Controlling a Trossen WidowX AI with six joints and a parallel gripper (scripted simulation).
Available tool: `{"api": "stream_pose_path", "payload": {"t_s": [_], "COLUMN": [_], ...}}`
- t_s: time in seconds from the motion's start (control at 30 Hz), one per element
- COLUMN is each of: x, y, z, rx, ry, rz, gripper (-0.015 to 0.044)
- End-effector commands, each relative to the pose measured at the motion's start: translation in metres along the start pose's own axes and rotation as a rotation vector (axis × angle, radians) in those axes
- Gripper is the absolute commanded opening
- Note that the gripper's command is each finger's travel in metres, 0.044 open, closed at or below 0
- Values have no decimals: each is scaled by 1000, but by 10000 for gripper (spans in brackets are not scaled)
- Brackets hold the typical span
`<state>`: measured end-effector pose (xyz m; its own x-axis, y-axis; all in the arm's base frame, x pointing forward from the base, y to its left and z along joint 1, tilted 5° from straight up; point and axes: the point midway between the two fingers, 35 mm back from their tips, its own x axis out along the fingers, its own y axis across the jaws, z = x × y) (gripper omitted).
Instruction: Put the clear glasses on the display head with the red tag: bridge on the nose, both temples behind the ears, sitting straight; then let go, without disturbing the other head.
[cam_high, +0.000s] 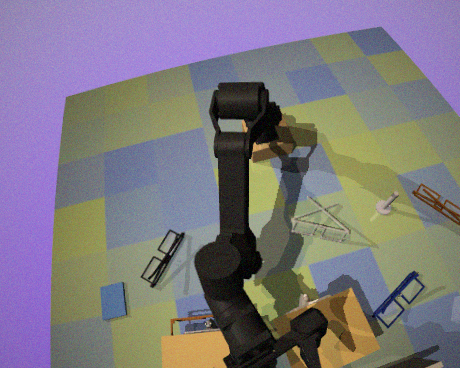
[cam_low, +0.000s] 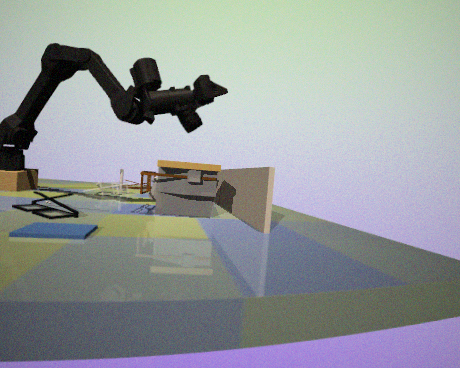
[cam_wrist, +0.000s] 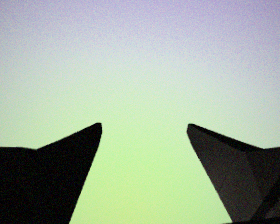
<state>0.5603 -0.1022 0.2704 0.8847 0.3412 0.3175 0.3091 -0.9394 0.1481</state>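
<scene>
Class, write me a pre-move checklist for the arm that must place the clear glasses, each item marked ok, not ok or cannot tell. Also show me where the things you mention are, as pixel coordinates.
1. Claw (cam_low: 216, 90) (cam_wrist: 145, 127) open, nothing between its fingers: ok.
2. Clear glasses (cam_high: 329, 215) lying apart from the black glasses (cam_high: 168, 259) (cam_low: 50, 199): ok.
3. Clear glasses in the wrist view, between the fingertips: not ok, only background shows.
4. Red tag identified: cannot tell, no tag is discernible.
5. Clear glasses seated on a head: not ok, they lie on the patterned surface.

Your gripper stands open, nothing between its fingertips, held high and pointing nearly level. Behind it, your arm rises from its base to a bent elbow, then slopes down to the wrist.
</scene>
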Motion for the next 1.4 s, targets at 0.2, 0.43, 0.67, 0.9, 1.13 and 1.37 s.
{"api": "stream_pose_path", "payload": {"t_s": [0.2, 0.43, 0.67, 0.9, 1.13, 1.37], "x": [0, 6, 8, -16, -70, -106], "y": [0, -8, -38, -84, -137, -187], "z": [0, 9, 35, 67, 90, 87], "rx": [0, 201, 691, 1176, 1532, 1660], "ry": [0, -75, -276, -502, -692, -790], "rz": [0, 37, 182, 454, 858, 1132], "gripper": [440, 282, 200, 200, 200, 200]}}
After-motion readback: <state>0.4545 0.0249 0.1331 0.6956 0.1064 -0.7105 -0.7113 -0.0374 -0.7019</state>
